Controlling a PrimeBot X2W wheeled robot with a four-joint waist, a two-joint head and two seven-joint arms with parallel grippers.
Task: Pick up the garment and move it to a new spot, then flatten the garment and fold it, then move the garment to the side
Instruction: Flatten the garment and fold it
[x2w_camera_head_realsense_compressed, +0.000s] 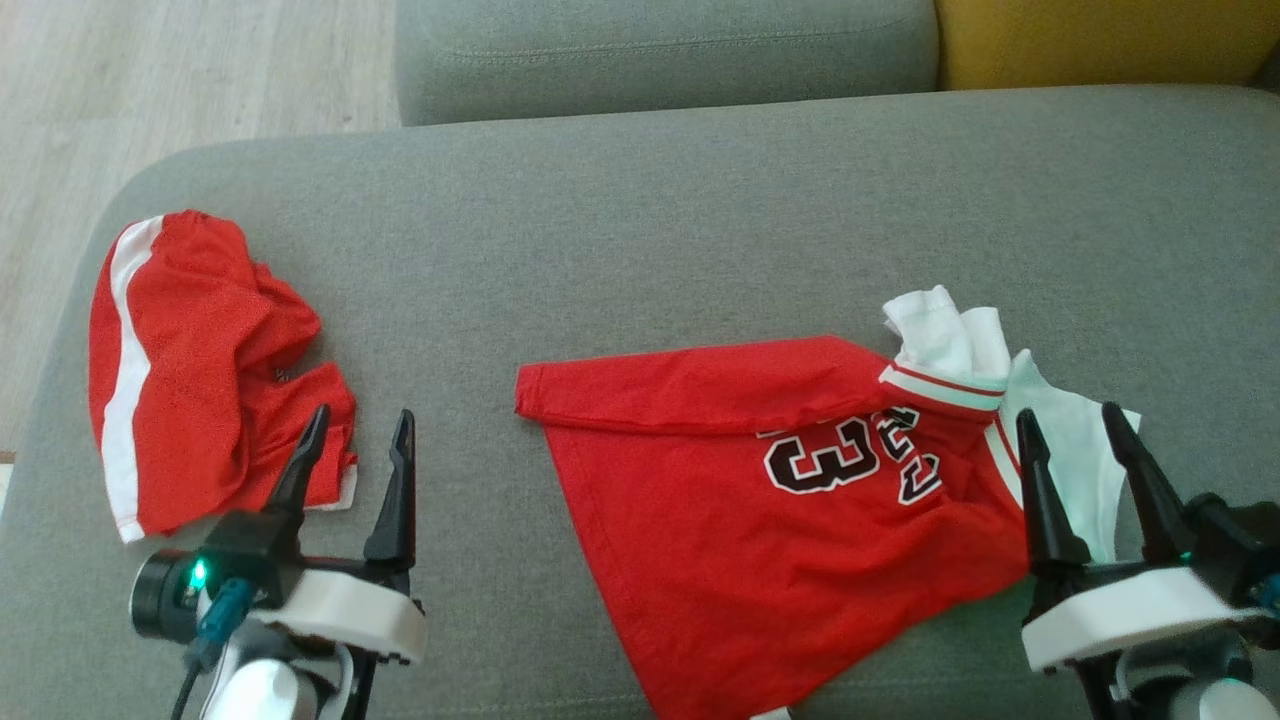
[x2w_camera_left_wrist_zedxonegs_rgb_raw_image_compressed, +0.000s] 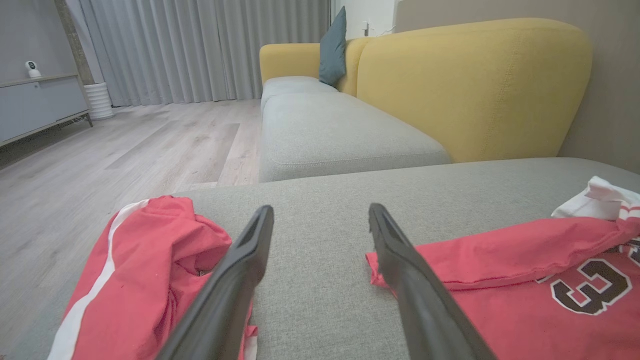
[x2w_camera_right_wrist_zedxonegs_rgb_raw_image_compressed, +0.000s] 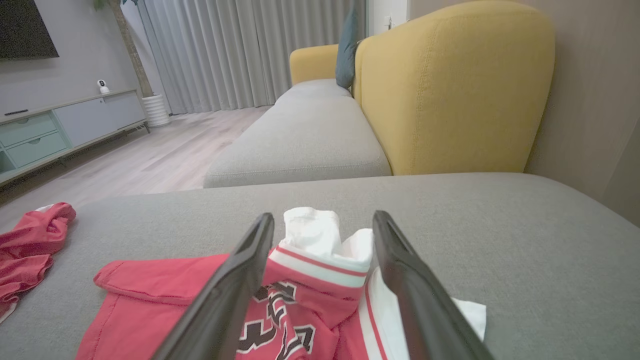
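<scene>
Left of the jersey (x2w_camera_head_realsense_compressed: 750, 520), left gripper (x2w_camera_head_realsense_compressed: 362, 413) low, fingers spread; right gripper (x2w_camera_head_realsense_compressed: 1068, 413) over jersey's white edge, likewise spread.

- Head view looks steeply down on the grey cushion (x2w_camera_head_realsense_compressed: 700, 230) from close above its near edge.
- Left wrist view skims low over the cushion's left part, facing the yellow backrest (x2w_camera_left_wrist_zedxonegs_rgb_raw_image_compressed: 470, 85).
- Right wrist view skims its right part likewise; all three share the red jersey (x2w_camera_right_wrist_zedxonegs_rgb_raw_image_compressed: 165, 280).
</scene>
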